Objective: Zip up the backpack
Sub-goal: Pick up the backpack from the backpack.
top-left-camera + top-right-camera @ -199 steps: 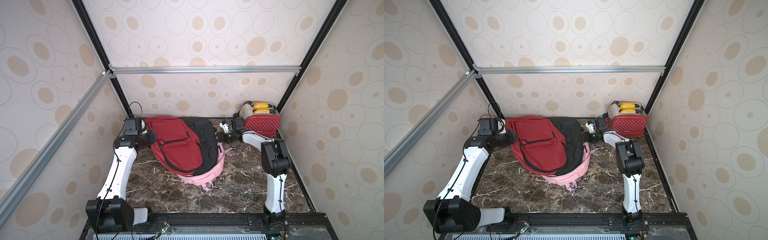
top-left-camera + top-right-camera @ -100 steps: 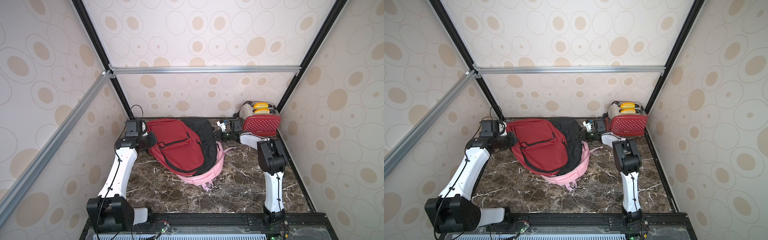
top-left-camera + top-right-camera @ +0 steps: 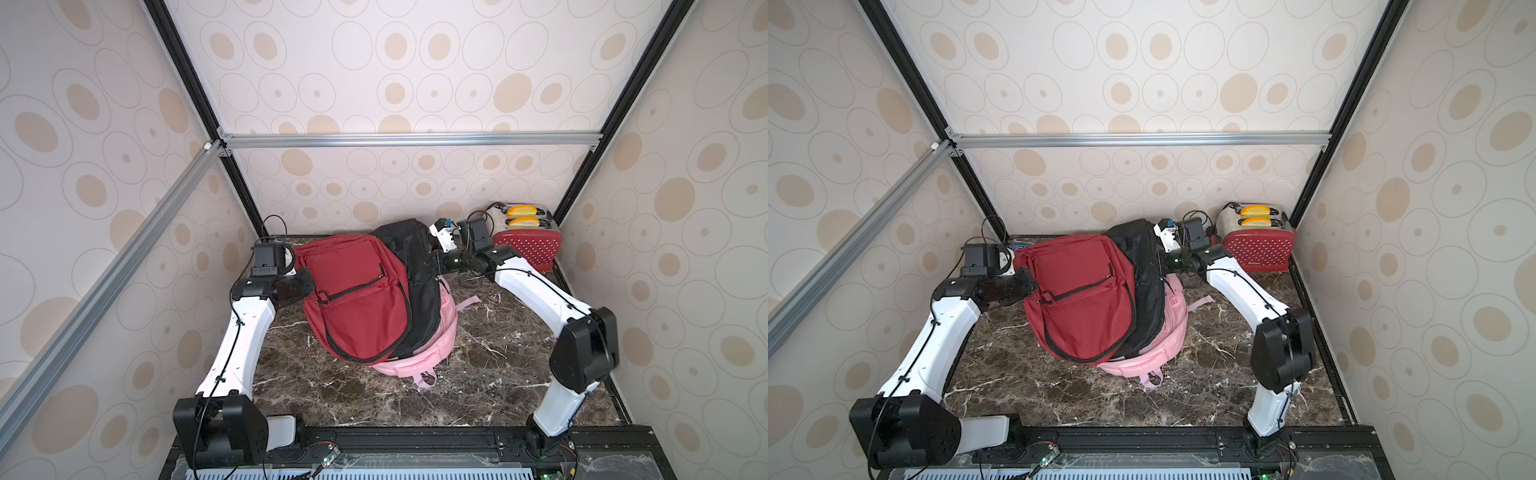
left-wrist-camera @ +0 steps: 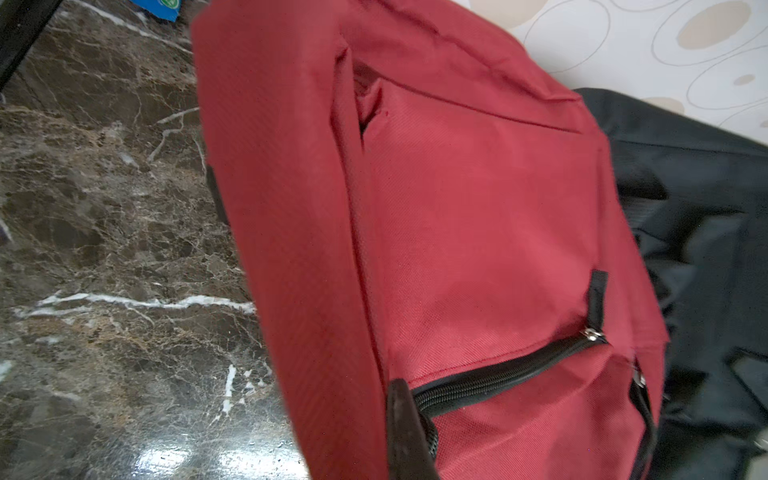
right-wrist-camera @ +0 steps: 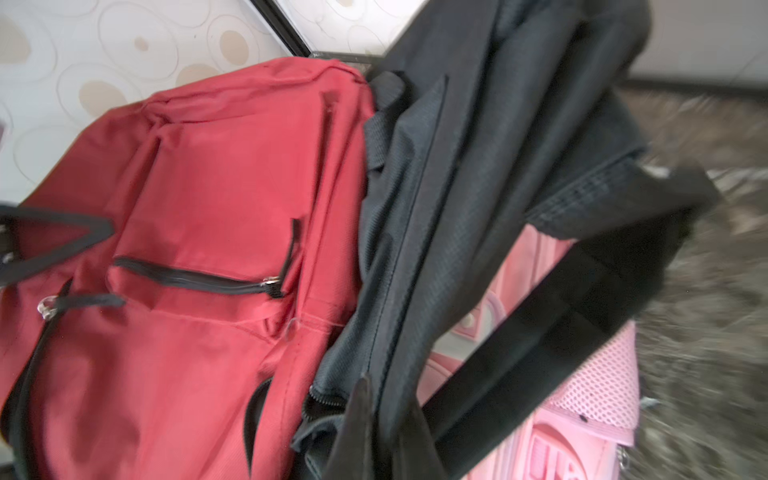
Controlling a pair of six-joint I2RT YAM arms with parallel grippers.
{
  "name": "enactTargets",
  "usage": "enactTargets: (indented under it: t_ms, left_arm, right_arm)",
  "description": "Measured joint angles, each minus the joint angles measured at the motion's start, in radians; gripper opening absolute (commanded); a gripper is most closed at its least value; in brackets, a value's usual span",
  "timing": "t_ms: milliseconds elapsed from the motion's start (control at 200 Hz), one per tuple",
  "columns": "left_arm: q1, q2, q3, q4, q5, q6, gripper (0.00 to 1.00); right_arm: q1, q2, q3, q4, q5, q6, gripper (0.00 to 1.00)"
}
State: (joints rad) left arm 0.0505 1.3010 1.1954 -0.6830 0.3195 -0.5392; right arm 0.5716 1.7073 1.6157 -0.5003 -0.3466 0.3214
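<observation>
The left pincer (image 3: 306, 279) is pinching shut on the side fabric of the red backpack (image 3: 353, 299), the right pincer (image 5: 388, 424) is clamping tight on the edge of the black backpack (image 3: 419, 282); both bags are lying stacked over a pink backpack (image 3: 415, 361) near the back edge of the desk (image 3: 498, 374), a toaster (image 3: 528, 245) standing in its back right corner

- The red backpack (image 3: 353, 291) is plain deep red, with black zips (image 4: 498, 374) and black edging.
- The black backpack (image 3: 419, 266) is black all over.
- The pink backpack (image 3: 419, 361) is pale pink.
- The toaster (image 3: 530, 247) is red with small white dots; the slices (image 3: 523, 211) in it are yellow.
- The tabletop (image 3: 478, 374) is dark brown marble with white veins.
- The walls (image 3: 395, 62) are cream, patterned with beige ovals inside thin grey rings.
- The arms (image 3: 245, 332) are white with black joints.
</observation>
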Motion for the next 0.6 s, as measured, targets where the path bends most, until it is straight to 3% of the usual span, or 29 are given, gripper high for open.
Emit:
enactTargets:
  t_ms: [175, 601]
  left_arm:
    - [0.0, 0.0, -0.046, 0.05, 0.026, -0.049, 0.0]
    - [-0.006, 0.005, -0.174, 0.248, 0.084, -0.178, 0.0]
  right_arm:
    - [0.1, -0.091, 0.119, -0.192, 0.19, -0.109, 0.0]
    - [0.18, -0.236, 0.363, -0.508, 0.487, -0.277, 0.0]
